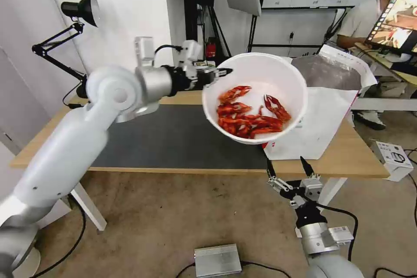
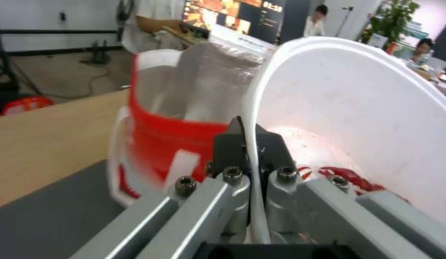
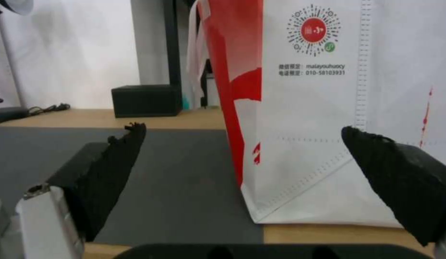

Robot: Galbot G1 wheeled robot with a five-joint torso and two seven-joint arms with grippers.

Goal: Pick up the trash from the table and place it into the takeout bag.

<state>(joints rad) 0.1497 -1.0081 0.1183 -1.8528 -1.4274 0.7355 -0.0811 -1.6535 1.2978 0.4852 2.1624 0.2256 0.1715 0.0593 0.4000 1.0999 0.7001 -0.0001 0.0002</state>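
L-wrist: pincer astride bowl rim

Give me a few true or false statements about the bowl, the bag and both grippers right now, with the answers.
1. The left gripper pinches the rim of the white bowl. True.
2. The bowl is empty. False: red crayfish shells lie in it.
3. The right gripper is shut on the takeout bag. False: it is open and empty, low at the table's near edge.
4. The bowl rests flat on the dark mat. False: it is held up, tilted, beside the bag.
5. The bag stands on the table. True.
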